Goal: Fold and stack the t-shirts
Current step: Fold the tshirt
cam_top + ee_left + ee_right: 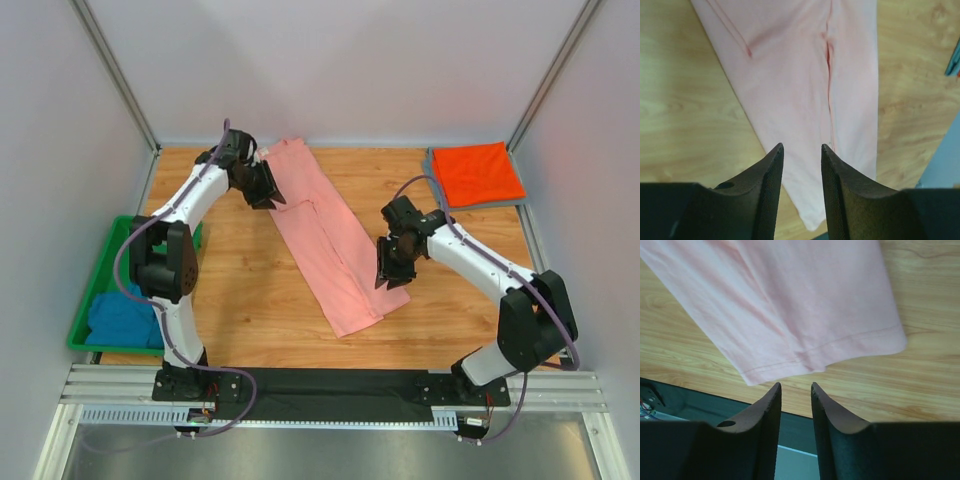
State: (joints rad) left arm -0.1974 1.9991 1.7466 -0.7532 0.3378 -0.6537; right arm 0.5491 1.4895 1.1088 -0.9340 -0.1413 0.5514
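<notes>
We are hovering our left gripper point(801, 147) and right gripper point(796, 385) at opposite ends of the salmon-pink t-shirt point(325, 235) — both spread, the right only narrowly.

No legible text, label, brand, number or sign in any view. Plain, unprinted cloth on the salmon-pink t-shirt point(330, 240) just ahead of the right gripper point(388, 275). Likewise on the orange-red t-shirt point(480, 172) beyond that gripper. Nothing readable on the green bin point(92, 290) far to its left.
</notes>
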